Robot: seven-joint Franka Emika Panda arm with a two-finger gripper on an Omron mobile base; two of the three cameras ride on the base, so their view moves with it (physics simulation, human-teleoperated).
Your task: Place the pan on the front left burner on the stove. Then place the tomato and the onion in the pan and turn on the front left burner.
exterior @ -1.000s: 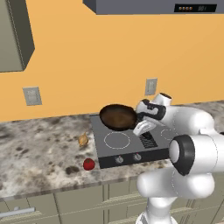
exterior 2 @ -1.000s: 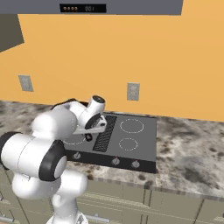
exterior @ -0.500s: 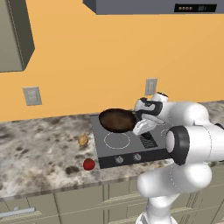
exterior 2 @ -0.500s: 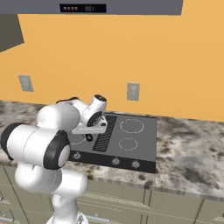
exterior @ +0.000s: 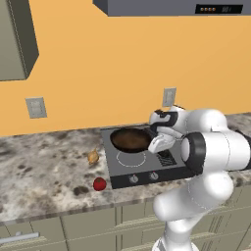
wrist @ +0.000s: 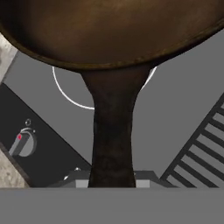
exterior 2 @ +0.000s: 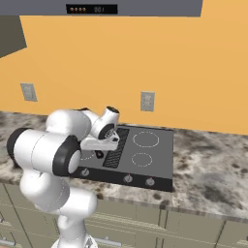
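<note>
Pan (exterior: 131,139) is shifting slightly toward the front of the stove (exterior: 147,174) versus a second ago, arm elbow swinging in closer to the camera; tomato and onion are not moving. Gripper (exterior: 158,138) is staying clamped on the pan's short black handle, jaws nearly together around it; in the hand view the handle (wrist: 111,140) is running straight down between the finger tips.

Pan is hanging in the air over the left half of the stove, above and a bit behind the front left burner (exterior: 131,159), not yet touching glass. Hand view is showing the burner ring (wrist: 74,98) partly under the pan rim.

Handling judgement: cast-iron skillet, so it is looking heavy and fully rigid, with weight sitting far out from the handle. A grip at the handle end is likely fighting a strong tipping torque, and the smooth handle could be rotating in the jaws. Holding closer to the bowl would be steadier. Glass top is a fragile landing, so it is needing a slow level set-down.

Onion (exterior: 93,157) is lying on the table (exterior: 39,171) just left of the stove; tomato (exterior: 99,184) is sitting nearer the front edge. Both are small, round and likely to be rolling, the tomato soft and slick.
</note>
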